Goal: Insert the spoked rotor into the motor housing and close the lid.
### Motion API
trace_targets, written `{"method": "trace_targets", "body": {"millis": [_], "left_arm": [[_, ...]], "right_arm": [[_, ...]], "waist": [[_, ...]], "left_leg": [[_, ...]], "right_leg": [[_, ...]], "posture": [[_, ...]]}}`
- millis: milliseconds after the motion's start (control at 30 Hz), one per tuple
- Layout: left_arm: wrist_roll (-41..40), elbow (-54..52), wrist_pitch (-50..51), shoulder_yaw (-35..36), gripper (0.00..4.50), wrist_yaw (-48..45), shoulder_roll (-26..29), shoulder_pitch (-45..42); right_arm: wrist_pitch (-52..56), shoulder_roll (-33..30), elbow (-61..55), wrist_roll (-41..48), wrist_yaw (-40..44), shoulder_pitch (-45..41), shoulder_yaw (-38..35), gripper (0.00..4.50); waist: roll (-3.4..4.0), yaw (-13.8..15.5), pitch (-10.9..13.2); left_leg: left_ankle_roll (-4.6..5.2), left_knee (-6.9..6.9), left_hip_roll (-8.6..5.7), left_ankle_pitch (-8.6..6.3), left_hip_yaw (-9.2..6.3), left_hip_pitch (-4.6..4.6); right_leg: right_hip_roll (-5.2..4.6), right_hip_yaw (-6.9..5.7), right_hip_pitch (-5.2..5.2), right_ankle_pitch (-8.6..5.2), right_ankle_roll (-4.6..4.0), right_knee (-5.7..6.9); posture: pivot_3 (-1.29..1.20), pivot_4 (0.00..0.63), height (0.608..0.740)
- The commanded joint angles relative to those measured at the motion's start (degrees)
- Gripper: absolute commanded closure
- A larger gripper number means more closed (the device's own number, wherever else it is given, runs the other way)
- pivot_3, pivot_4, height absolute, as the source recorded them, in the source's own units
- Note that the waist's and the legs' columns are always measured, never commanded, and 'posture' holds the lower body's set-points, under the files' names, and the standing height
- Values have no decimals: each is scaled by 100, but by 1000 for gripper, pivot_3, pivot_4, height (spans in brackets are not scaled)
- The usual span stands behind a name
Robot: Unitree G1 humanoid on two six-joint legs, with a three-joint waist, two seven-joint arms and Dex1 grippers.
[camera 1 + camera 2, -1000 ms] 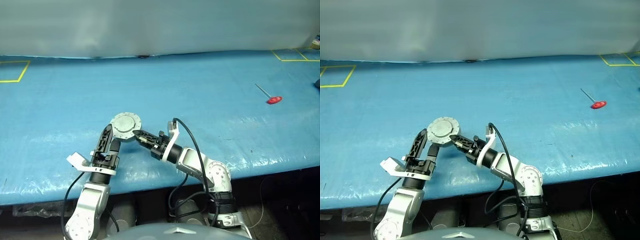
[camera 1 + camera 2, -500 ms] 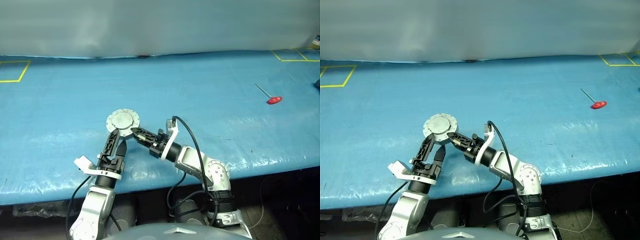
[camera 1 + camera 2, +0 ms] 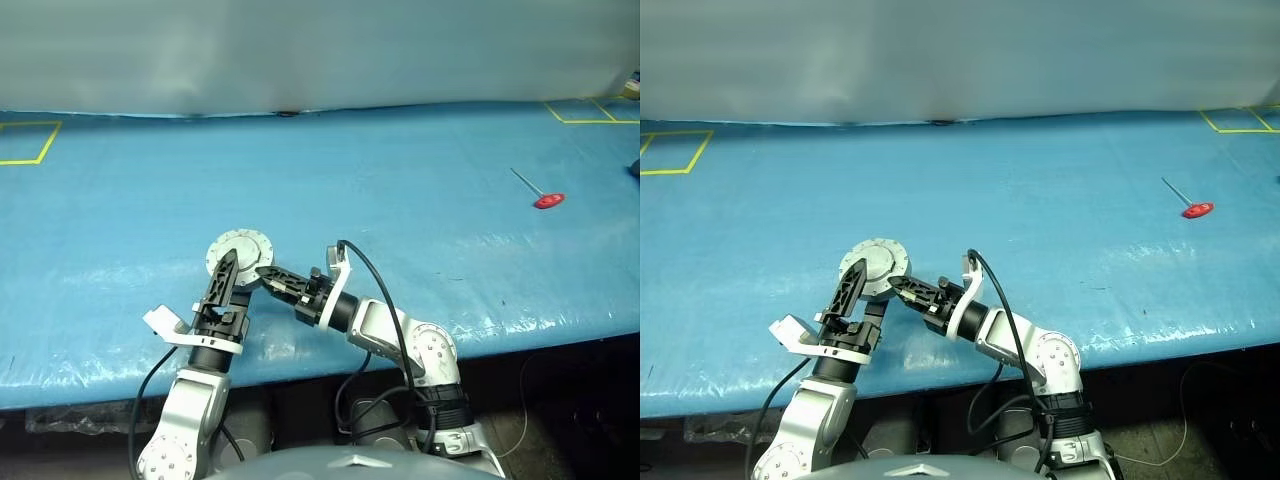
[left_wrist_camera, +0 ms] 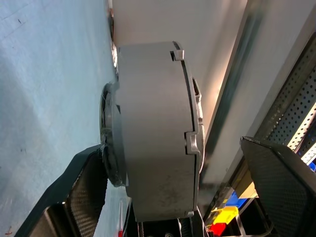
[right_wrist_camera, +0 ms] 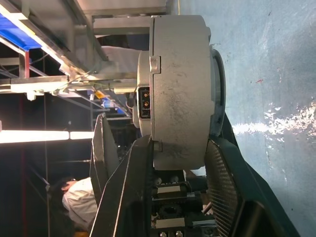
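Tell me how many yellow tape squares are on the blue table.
2, both partly cut off: one square at the far left corner of the table, one square at the far right corner. More may lie outside view.

Silver arms, black cables, white wrists, 2 black-fingered pincers.

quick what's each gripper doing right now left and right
Left gripper: open, fingers either side of the motor housing, not closed on it.
Right gripper: shut on the motor housing, fingers clamping its two faces.
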Motion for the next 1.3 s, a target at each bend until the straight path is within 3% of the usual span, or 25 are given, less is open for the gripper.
{"method": "trace_targets", "body": {"millis": [33, 333, 433, 600, 900, 1233, 1300], "left_arm": [[-19, -260, -98, -235, 0, -65, -473, -102], [-121, 176, -78, -35, 0, -300, -399, -91], [-190, 347, -38, 38, 599, -418, -356, -90], [-261, 568, 88, 117, 2113, -595, -270, -106], [-263, 770, 211, 226, 2105, -766, -245, -171], [-187, 778, 136, 333, 2105, -752, -311, -284], [-176, 760, 113, 369, 2105, -733, -318, -314]], "right_arm": [[135, -25, -370, 262, 209, -58, 57, 3327], [225, -183, -475, 477, 314, -112, 124, 3327], [207, -201, -488, 476, 331, -119, 141, 3327], [168, -220, -526, 358, 418, -124, 150, 3327], [108, -202, -644, 1, 790, -122, 118, 3327], [-21, -189, -701, -347, 964, -85, 49, 65], [-67, -212, -759, -470, 1027, -64, 43, 0]], "waist": [[0, 1, 0], [-1, 0, -1], [-1, 0, -1], [-3, 3, -3], [-3, 2, -3], [-3, 3, -3], [-3, 3, -3]], "left_leg": [[0, 0, 0, 0, 0, 0], [0, 1, -1, 0, 0, 1], [0, 2, -1, 0, 0, 1], [0, 4, -1, 0, 0, 2], [0, 10, 0, 0, -1, 1], [0, 12, 0, 0, -1, 1], [0, 12, 0, 0, -1, 2]], "right_leg": [[0, 0, 0, 0, 0, 0], [1, 0, 1, 0, 0, 2], [1, 0, 1, 0, 0, 2], [1, 1, 3, 0, 1, 2], [2, 1, 4, 1, 2, 5], [2, 2, 5, 1, 3, 6], [2, 2, 5, 1, 2, 6]], "posture": [[0, 150, 740], [0, 150, 740], [0, 150, 740], [0, 150, 740], [0, 150, 740], [0, 150, 740], [0, 150, 740]]}}
